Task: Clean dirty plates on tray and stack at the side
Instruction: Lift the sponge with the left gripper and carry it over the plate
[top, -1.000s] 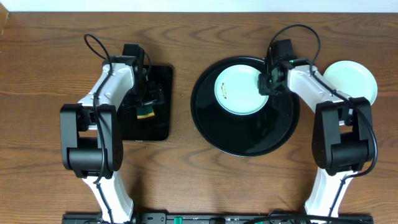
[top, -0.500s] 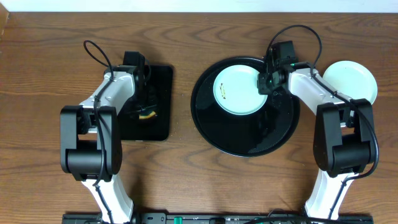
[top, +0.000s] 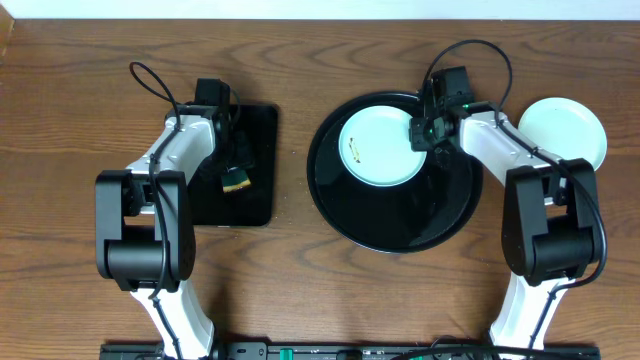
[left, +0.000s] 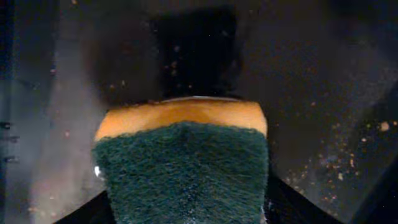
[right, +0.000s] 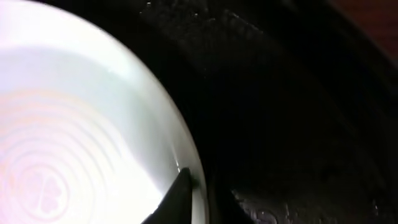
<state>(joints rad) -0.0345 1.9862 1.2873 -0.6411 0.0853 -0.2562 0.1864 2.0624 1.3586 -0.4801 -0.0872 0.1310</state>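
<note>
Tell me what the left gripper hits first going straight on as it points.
Probably the rectangular black tray: the left gripper points at it, its sponge leading; the gap is unclear.

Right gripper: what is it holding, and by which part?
The plate on the tray, pinched at its right rim between the fingers.
</note>
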